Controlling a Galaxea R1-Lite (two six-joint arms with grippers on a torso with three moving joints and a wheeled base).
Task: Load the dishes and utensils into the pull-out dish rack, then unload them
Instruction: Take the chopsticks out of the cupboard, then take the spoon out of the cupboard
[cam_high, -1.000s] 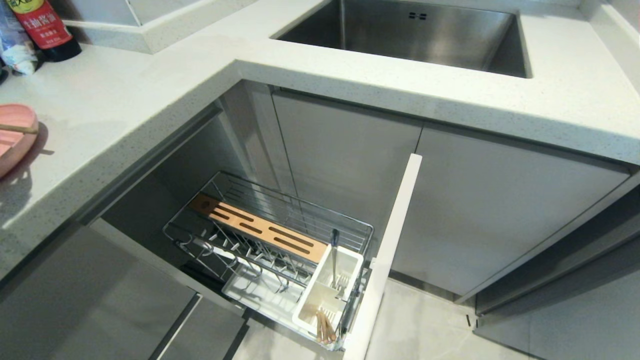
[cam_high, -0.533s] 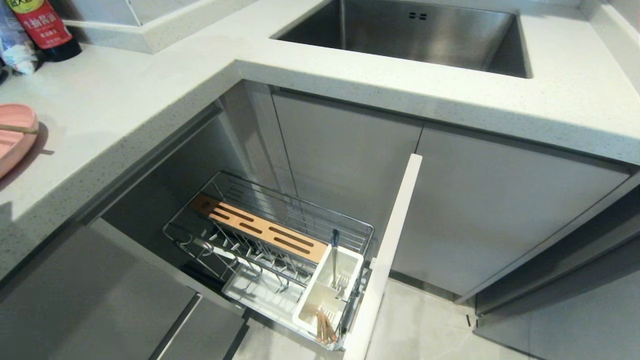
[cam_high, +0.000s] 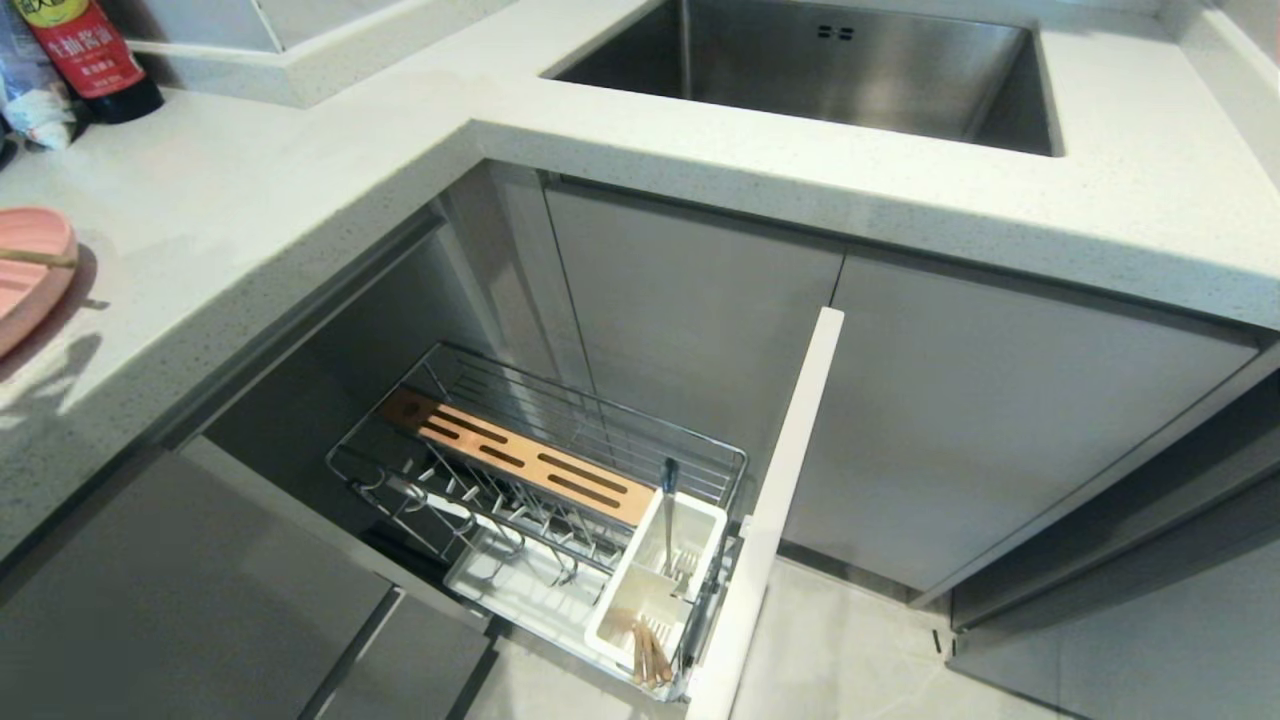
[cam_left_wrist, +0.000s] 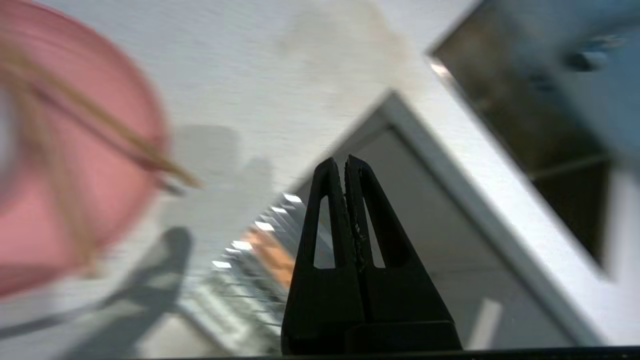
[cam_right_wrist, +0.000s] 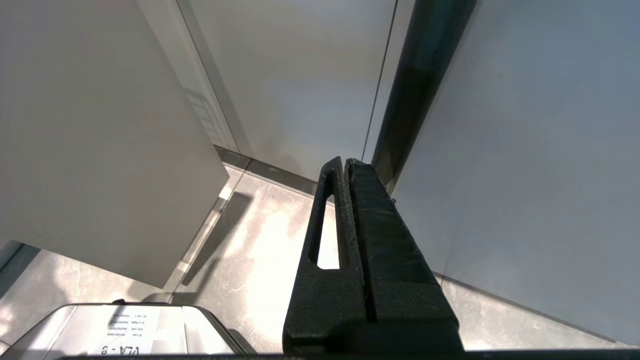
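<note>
Pink plate (cam_left_wrist: 60, 165), seemingly bearing chopsticks (cam_left_wrist: 115, 137), beside closed left claw (cam_left_wrist: 345, 165).

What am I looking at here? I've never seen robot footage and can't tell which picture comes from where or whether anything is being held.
These come from a two-armed robot in a kitchen. The wide picture is from its head, looking down at a white counter, a steel sink and a pulled-out wire dish rack. In the rack's white caddy stand a fork and chopsticks. A pink plate sits at the counter's left edge with what look like chopsticks across it.

The other two pictures come from wrist cameras. The left gripper is above the counter near the plate, shut and empty. The right gripper, also shut and empty, hangs by the cabinet fronts above the floor.
</note>
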